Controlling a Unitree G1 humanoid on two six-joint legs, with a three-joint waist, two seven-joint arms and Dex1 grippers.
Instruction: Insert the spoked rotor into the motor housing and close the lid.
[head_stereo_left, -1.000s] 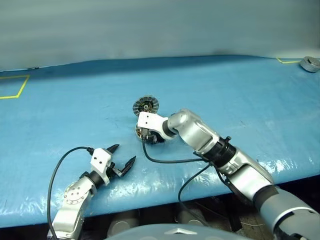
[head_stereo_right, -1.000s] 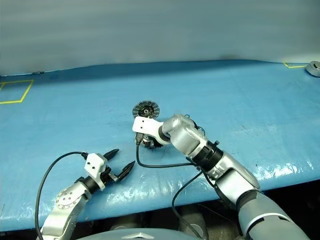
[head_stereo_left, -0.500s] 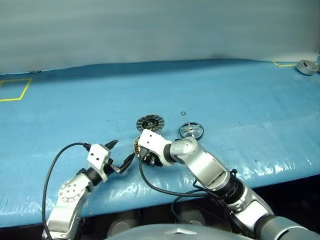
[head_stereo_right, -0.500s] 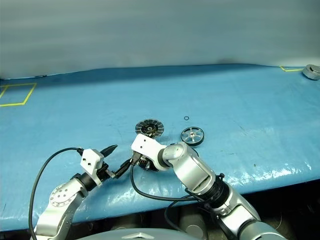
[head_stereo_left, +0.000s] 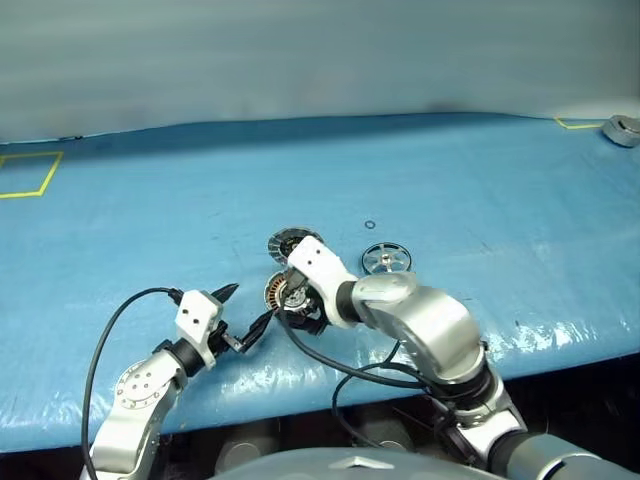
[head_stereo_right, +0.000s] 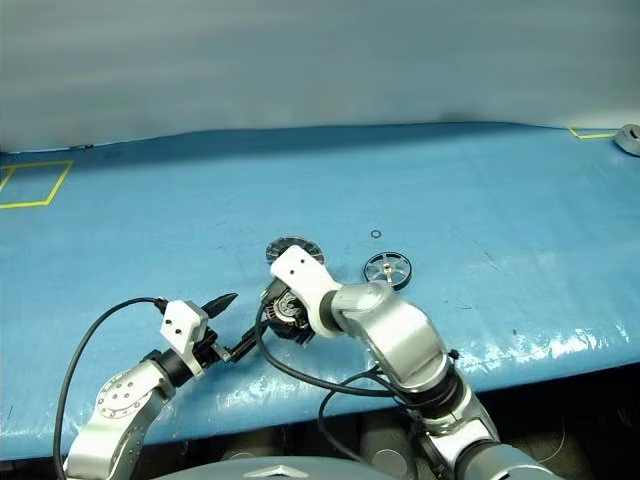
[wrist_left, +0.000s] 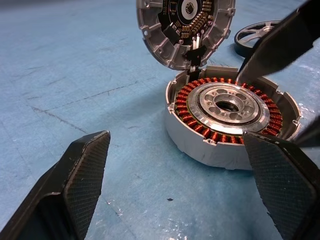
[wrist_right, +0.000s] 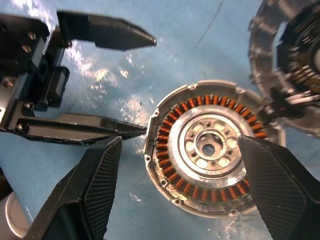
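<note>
On the left, the left gripper (head_stereo_left: 243, 311) sits low over the blue desk (head_stereo_left: 480, 190), its jaws spread wide with nothing between them; one black fingertip (wrist_right: 131, 130) reaches right up to the rim of the motor housing (wrist_left: 230, 117) — whether it actually touches cannot be told.

The housing rests on the desk just beside that gripper, open side up, with its ring of copper windings and silver centre bare and nothing seated inside. Its lid (wrist_left: 186, 27) is swung open on the hinge at the housing's far edge, standing tilted with the segmented inner face and dark centre showing.

The right gripper (wrist_right: 180, 195) hangs above the housing, pointing down at it, jaws apart and holding nothing — from its wrist camera the two black pads straddle the housing's outline from above.

Farther right, the spoked rotor (head_stereo_left: 385, 258) lies flat on the desk, apart from the housing and clear of both grippers. A tiny thin black ring (head_stereo_left: 370, 225) lies just beyond it.
</note>
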